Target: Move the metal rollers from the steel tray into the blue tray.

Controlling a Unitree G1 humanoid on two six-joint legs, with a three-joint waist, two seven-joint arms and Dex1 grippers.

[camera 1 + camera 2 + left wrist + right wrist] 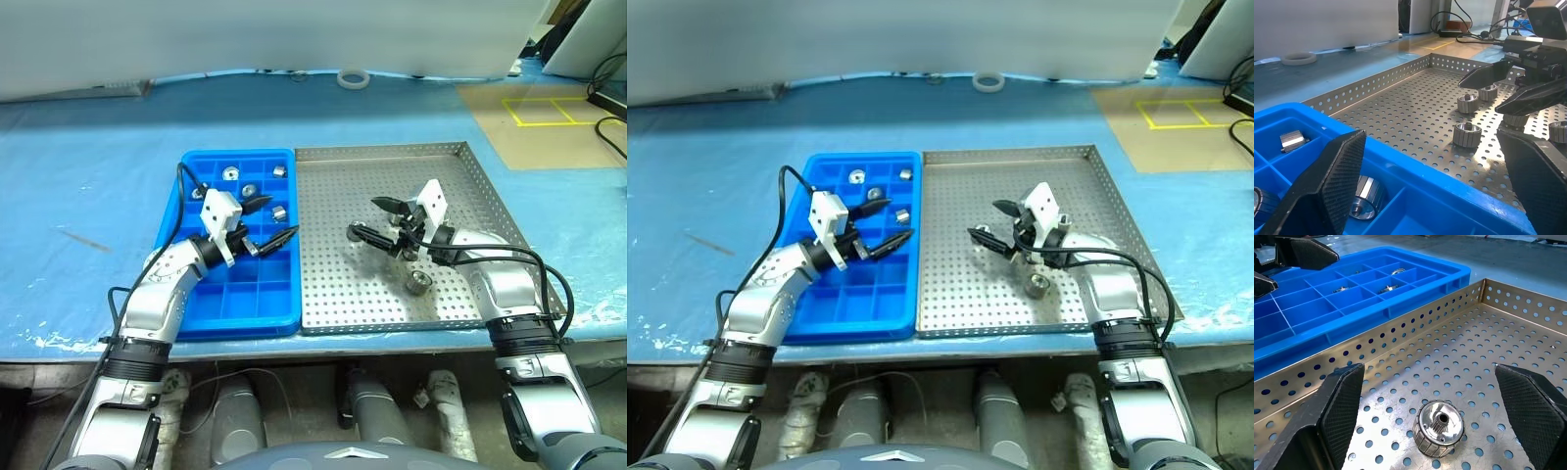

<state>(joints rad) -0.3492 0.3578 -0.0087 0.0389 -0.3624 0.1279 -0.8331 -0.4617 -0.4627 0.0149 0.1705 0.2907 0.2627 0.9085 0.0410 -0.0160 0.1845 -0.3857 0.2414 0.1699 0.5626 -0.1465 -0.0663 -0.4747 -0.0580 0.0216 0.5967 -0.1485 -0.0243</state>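
Hovering released, left claw [266, 223] over blue tray [191, 311], right claw [375, 219] over steel tray [470, 166].

Shiny silver metal rollers [1439, 428], grey perforated steel tray [470, 186], bright blue grid-patterned blue tray [196, 318]

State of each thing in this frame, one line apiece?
left gripper: open, empty, over the blue tray.
right gripper: open, empty, above a roller.
blue tray: holds five metal rollers.
steel tray: several rollers left in it.
white tape ring: flat on the table cover.
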